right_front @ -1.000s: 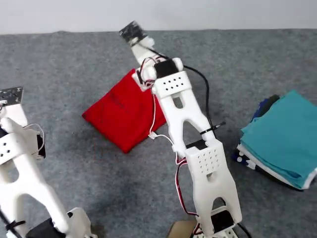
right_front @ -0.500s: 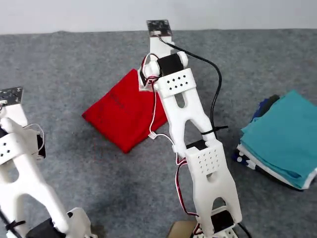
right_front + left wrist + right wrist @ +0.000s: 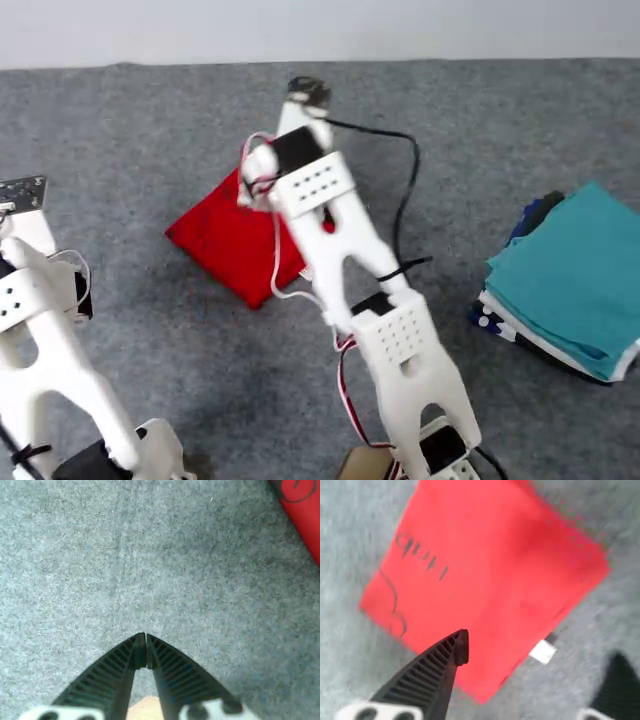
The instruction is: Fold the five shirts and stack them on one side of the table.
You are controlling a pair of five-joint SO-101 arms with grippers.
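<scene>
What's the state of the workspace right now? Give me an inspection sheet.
Surface: grey felt mat, flat.
Job's things: folded red shirt mid-table; stack of folded shirts, teal on top, at the mat's right side.
Clutter: nothing seen.
Claws: right claw open above the red shirt; left claw shut, empty, over bare mat.
Cables: black cable and red-white wires along the right arm.
Surroundings: pale wall beyond the far edge.

A shirt (image 3: 215, 240) lies mid-table; the stack (image 3: 570, 280), far right.
</scene>
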